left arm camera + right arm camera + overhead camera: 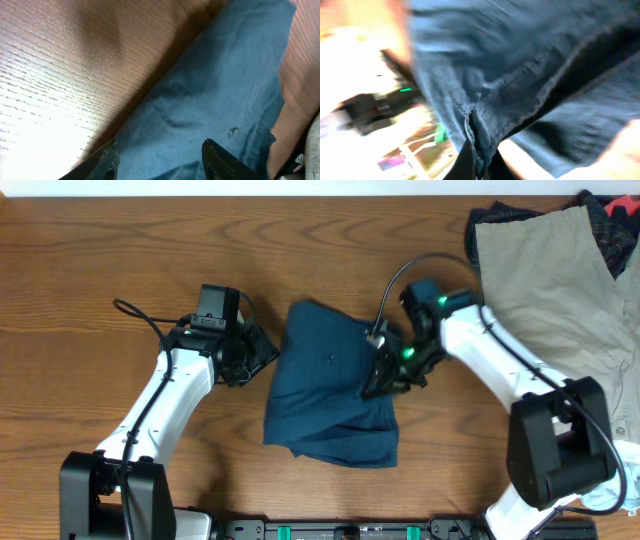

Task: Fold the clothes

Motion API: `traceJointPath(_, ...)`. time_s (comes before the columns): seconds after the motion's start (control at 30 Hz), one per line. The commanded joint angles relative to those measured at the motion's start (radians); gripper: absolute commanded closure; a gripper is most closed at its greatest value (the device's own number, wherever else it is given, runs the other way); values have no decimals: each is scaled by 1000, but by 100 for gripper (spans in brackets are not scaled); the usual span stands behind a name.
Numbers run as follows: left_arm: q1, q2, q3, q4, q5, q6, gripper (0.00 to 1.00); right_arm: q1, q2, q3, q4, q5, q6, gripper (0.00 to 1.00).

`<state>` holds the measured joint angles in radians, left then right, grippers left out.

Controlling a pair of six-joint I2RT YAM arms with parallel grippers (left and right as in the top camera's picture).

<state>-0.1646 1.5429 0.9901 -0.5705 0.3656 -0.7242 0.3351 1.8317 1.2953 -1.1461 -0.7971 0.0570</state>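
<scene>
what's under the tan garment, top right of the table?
At the upper-left corner of the tan garment, dark fabric peeks out; at its upper-right edge, red-and-black patterned cloth shows. Whether those are one piece, and how far they run underneath, is covered.
</scene>
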Motion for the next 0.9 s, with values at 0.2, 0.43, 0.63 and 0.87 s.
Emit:
traceJointPath(0.2,2,-7,22,-13,-12,18,45,29,-89,52,-188,83,-55,98)
traceJointPath(0.43,2,-7,22,-13,-12,18,46,138,-86,-83,-209,656,317,99)
traceJointPath(0.63,2,-7,22,-14,-12,18,45,137,-86,-211,-95,793,491,96)
traceJointPath(0.87,-25,-7,22,-17,-8,18,24,128,-87,-262,23,802,492,53)
